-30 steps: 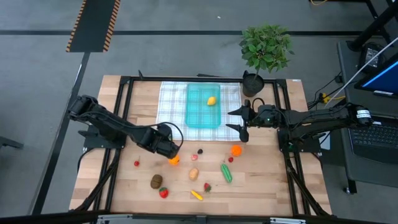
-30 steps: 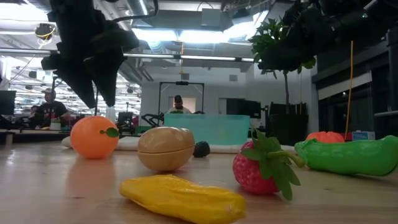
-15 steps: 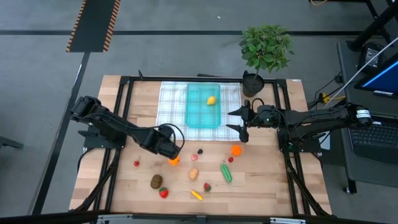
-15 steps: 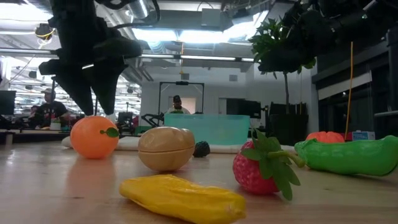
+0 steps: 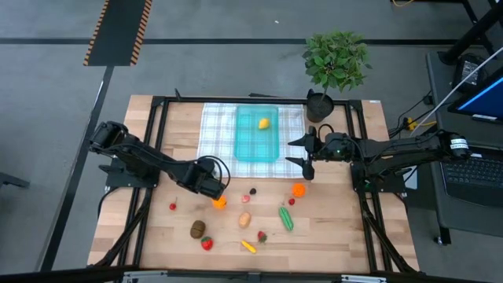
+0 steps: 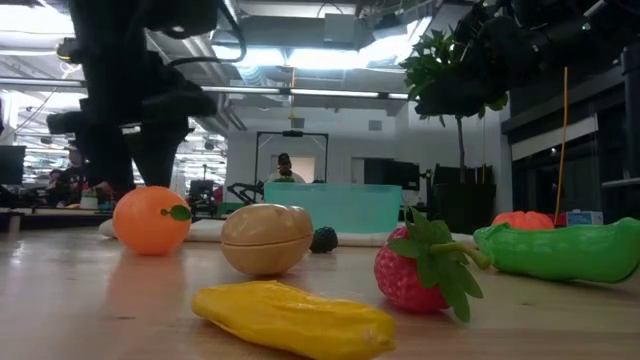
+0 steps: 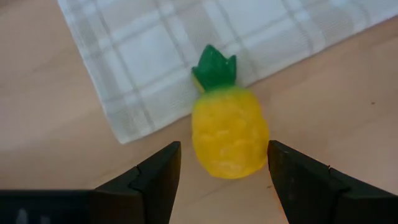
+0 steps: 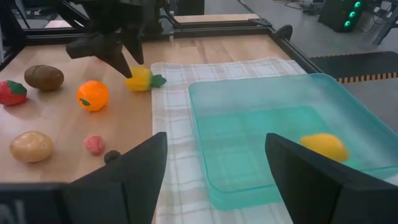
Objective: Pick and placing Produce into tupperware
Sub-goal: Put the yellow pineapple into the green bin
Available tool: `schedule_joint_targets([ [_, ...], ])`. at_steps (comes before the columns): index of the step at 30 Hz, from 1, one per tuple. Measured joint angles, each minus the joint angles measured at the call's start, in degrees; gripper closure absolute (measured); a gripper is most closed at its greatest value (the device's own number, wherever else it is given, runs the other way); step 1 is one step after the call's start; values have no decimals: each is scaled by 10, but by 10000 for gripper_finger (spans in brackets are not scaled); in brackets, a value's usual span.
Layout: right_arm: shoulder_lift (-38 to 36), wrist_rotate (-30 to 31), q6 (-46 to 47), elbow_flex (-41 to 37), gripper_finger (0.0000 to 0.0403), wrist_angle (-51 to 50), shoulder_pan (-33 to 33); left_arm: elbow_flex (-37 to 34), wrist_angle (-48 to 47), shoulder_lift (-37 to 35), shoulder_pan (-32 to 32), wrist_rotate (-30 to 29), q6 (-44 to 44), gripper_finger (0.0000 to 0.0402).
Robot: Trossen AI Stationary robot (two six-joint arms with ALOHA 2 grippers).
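A small yellow pineapple toy with a green top lies on the wood, its top against the near left corner of the checked cloth. My left gripper points down over it, open, with one finger on either side and not touching it. An orange lies just nearer than that gripper. The teal tupperware sits on the cloth with a lemon inside. My right gripper hovers open at the tupperware's right side.
More produce lies on the near half of the table: a kiwi, a strawberry, a potato, a green pod and a second orange. A potted plant stands at the far right. People sit in the room beyond the table.
My left gripper has sunk toward the table over the pineapple toy, its fingers still apart. The lemon has shifted a little in the tupperware; the other produce has not moved.
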Motion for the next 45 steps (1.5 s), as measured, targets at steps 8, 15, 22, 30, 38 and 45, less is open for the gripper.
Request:
schedule_joint_targets([
  [8,0,0,0,0,130,0,0,-23,58,0,0,1,1,172],
  [15,0,0,0,0,130,0,0,-53,98,0,3,18,1,172],
  [22,0,0,0,0,130,0,0,-70,114,0,9,14,2,172],
  [30,0,0,0,0,130,0,0,-80,130,0,14,-14,2,172],
  [38,0,0,0,0,130,0,0,-80,141,0,13,-44,17,172],
  [45,0,0,0,0,130,0,0,-80,140,0,13,-46,29,207],
])
